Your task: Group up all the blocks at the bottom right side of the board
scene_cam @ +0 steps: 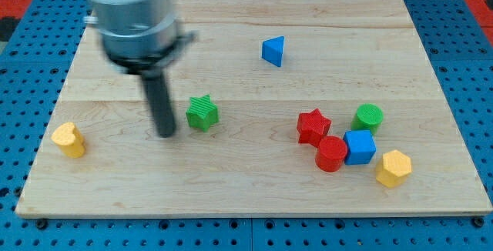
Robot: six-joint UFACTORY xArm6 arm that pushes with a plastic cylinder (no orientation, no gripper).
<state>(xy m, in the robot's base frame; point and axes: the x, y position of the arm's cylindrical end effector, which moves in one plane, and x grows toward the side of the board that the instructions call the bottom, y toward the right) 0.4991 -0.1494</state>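
Observation:
My tip (166,134) rests on the board just left of the green star block (202,113), a small gap apart. A yellow heart-like block (68,139) lies far at the view's left. A blue triangle block (273,51) lies near the view's top, right of centre. At the lower right a cluster stands close together: a red star (313,125), a red cylinder (332,153), a blue cube (360,147), a green cylinder (368,117) and a yellow hexagon (394,167).
The wooden board (231,197) lies on a blue perforated table (15,128). The arm's grey body (131,12) hangs over the board's upper left. A red surface shows at the top corners.

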